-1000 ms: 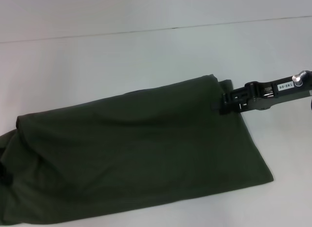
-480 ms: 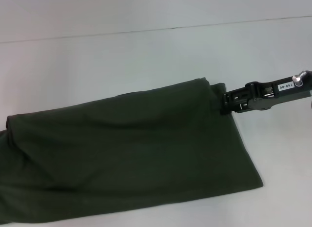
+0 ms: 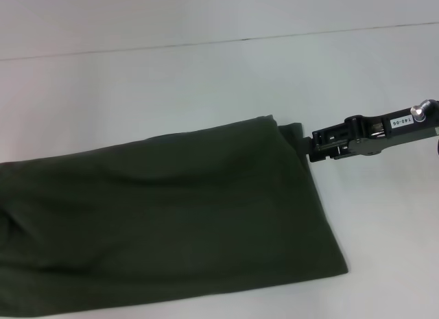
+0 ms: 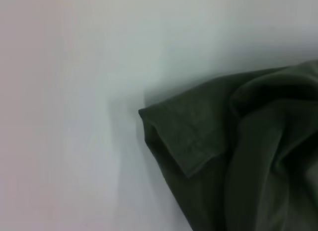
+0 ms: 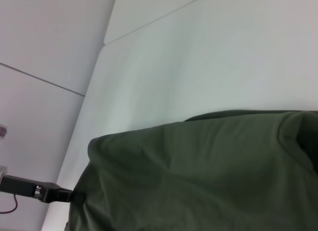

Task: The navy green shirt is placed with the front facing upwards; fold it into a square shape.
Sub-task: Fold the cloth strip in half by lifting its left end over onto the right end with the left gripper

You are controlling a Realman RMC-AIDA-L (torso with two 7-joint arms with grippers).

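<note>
The navy green shirt (image 3: 171, 216) lies as a long dark olive band across the white table, plain side up, its print and collar hidden. Its left end runs out of the head view. My right gripper (image 3: 309, 149) is at the shirt's far right corner, part open at the edge of the lower layer. The right wrist view shows the shirt (image 5: 198, 176) and, at its other end, my left gripper (image 5: 69, 194) pinching the fabric. The left wrist view shows a short sleeve (image 4: 189, 136) and bunched cloth, with no fingers in sight.
The white table (image 3: 206, 79) stretches beyond and to the right of the shirt. A thin seam line (image 3: 274, 38) crosses it at the back. The table's edge and a pale wall show in the right wrist view (image 5: 94, 57).
The whole shirt has slid to the left; its near right corner and left end moved left, and the left end left the view. My right gripper did not move.
</note>
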